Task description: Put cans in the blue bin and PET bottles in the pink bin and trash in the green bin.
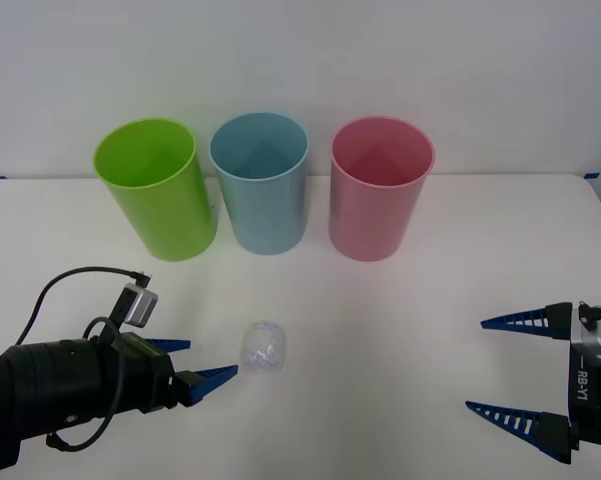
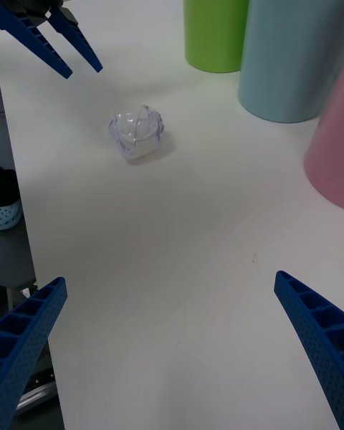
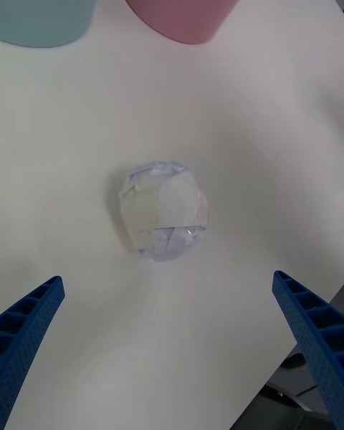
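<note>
The trash (image 1: 262,348) is a small wad of clear whitish film lying on the white table (image 1: 380,320), also seen as the trash (image 2: 136,133) and the trash (image 3: 164,209). My left gripper (image 1: 202,360) is open, low over the table just left of the wad, its fingertips (image 1: 220,373) a short gap from it. At the back stand the green bin (image 1: 155,188), the blue bin (image 1: 262,180) and the pink bin (image 1: 378,186) in a row. My right gripper (image 1: 505,365) is open at the table's front right, nothing between its fingers.
The three bins stand upright near the table's far edge, close together. The table's front edge (image 2: 21,186) runs some way left of the wad in the right wrist view. A black cable (image 1: 75,275) loops over my left arm.
</note>
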Controlling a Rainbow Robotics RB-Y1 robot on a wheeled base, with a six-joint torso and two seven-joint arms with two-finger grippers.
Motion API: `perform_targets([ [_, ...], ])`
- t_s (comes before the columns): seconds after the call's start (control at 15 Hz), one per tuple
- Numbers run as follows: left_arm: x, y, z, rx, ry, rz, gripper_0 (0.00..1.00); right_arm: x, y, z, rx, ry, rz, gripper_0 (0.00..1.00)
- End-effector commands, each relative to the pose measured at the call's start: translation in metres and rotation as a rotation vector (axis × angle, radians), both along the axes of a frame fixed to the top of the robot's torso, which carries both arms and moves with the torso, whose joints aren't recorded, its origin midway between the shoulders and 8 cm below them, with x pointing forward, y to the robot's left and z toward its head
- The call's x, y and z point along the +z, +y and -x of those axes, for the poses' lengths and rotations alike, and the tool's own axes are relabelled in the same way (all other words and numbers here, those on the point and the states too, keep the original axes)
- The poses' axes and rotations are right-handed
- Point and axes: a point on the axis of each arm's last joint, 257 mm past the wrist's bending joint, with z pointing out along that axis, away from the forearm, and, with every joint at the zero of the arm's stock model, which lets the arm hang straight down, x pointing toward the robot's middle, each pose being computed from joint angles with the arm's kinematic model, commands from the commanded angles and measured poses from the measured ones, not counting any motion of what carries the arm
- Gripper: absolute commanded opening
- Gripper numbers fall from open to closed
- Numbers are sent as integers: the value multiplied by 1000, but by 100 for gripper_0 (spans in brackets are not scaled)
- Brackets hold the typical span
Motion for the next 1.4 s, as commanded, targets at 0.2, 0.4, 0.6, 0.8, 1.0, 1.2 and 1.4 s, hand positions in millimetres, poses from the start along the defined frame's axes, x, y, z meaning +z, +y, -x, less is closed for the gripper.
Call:
perform_targets([
  [0.2, -13, -7, -17, -62, 16, -64, 100, 0, 0, 0, 0, 0, 0, 100],
  [0.4, -16, -12, -19, -89, 18, -87, 100, 0, 0, 0, 0, 0, 0, 100],
  [0.6, -8, -18, -22, -82, 22, -71, 100, 0, 0, 0, 0, 0, 0, 100],
  [0.8, -9, -18, -17, -96, 38, -84, 100, 0, 0, 0, 0, 0, 0, 100],
  [1.0, -10, -18, -19, -108, 34, -104, 100, 0, 0, 0, 0, 0, 0, 100],
  [1.2, -18, -20, -21, -125, 35, -131, 100, 0, 0, 0, 0, 0, 0, 100],
  [1.4, -21, -24, -18, -139, 39, -135, 100, 0, 0, 0, 0, 0, 0, 100],
])
